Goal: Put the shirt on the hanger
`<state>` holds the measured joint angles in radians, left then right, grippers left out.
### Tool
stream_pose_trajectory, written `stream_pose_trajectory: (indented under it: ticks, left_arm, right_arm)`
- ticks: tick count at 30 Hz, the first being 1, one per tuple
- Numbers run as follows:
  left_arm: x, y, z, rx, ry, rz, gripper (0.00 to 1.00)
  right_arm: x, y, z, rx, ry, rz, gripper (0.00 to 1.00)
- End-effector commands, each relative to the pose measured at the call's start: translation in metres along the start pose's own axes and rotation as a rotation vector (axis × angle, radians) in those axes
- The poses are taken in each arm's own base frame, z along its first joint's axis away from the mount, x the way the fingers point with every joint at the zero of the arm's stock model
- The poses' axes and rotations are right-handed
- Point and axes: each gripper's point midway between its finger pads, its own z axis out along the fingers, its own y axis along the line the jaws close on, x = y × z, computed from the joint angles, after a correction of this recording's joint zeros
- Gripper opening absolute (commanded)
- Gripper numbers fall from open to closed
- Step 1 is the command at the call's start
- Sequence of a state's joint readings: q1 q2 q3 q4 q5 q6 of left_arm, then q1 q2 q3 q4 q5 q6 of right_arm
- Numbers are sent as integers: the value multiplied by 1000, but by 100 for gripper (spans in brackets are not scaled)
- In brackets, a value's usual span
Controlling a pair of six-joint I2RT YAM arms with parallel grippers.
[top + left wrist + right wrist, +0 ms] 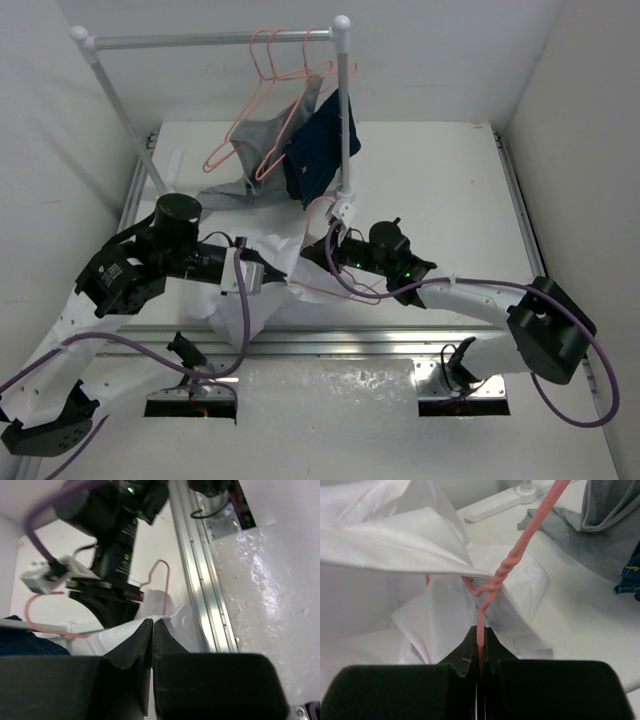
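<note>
1. The table (pixel 440 190) is lying white under everything. Bare surface is stretching to the right of the arms and toward the back wall, and aluminium rails are running along its near edge and both sides.
2. The rack (pixel 200 41) is standing at the back left. Its bar is carrying several spare pink hangers (pixel 266 60). A grey garment (pixel 250 150) and a navy garment (pixel 322 150) are hanging there, and the grey one is trailing onto the table.
3. The shirt (pixel 262 308) is lying crumpled at the near middle, just behind the near rail and between the two grippers. One part of it is being held up off the surface.
4. The hanger (pixel 506 569) is reaching into the shirt's folds, and its twisted neck is showing just past a fabric edge.
5. The right gripper (pixel 480 632) is clenching the hanger's wire below the twist.
6. The left gripper (pixel 152 624) is pinching a fold of the shirt, its fingers pressed together on the cloth.
</note>
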<state>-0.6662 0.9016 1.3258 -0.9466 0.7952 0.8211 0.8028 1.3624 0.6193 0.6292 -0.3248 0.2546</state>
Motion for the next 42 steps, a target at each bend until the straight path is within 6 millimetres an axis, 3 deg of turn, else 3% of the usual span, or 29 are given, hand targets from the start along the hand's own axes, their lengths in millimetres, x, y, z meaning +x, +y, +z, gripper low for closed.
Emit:
stream_pose_trajectory:
  ticks: [1, 4, 8, 10, 11, 12, 16, 20, 21, 24, 28, 33, 37, 40, 42]
  left_arm:
    - [22, -34, -1, 127, 24, 22, 0]
    - [45, -40, -1, 106, 88, 18, 0]
    - [77, -61, 14, 203, 125, -34, 1]
    - [93, -61, 17, 212, 177, -60, 10]
    - [100, -59, 18, 208, 205, -66, 25]
    - [108, -54, 15, 179, 254, -61, 30]
    - [109, -43, 5, 88, 292, -25, 40]
    - [93, -15, -14, -83, 327, -11, 98]
    - [93, 2, -24, -180, 369, 10, 100]
    - [86, 29, -47, -349, 422, 39, 100]
    - [106, 50, -43, -415, 503, 23, 100]
    - [127, 39, -5, -261, 463, 8, 99]
    - [148, 46, 1, -276, 518, -3, 100]
    - [137, 47, 4, -269, 450, 0, 99]
    - [126, 47, 6, -263, 407, -13, 87]
  right_arm:
    - [-36, -3, -7, 39, -133, -49, 0]
    - [-40, 7, -13, -8, -176, -73, 0]
    - [-44, 20, -8, -86, -198, -46, 0]
    - [-40, 25, -4, -123, -201, -27, 0]
    - [-37, 29, -4, -150, -195, -23, 0]
    - [-34, 31, -4, -161, -190, -15, 0]
    - [-21, 36, -8, -183, -204, 5, 0]
    - [-19, 39, -9, -203, -202, -3, 0]
    - [-19, 39, -9, -208, -201, -7, 0]
    - [-21, 41, -11, -210, -205, -26, 0]
    - [-27, 43, -14, -221, -213, -49, 0]
    - [-32, 49, -19, -243, -211, -82, 0]
    - [-38, 57, -25, -282, -213, -128, 0]
    - [-42, 66, -29, -328, -211, -168, 0]
    - [-46, 70, -32, -347, -217, -191, 0]
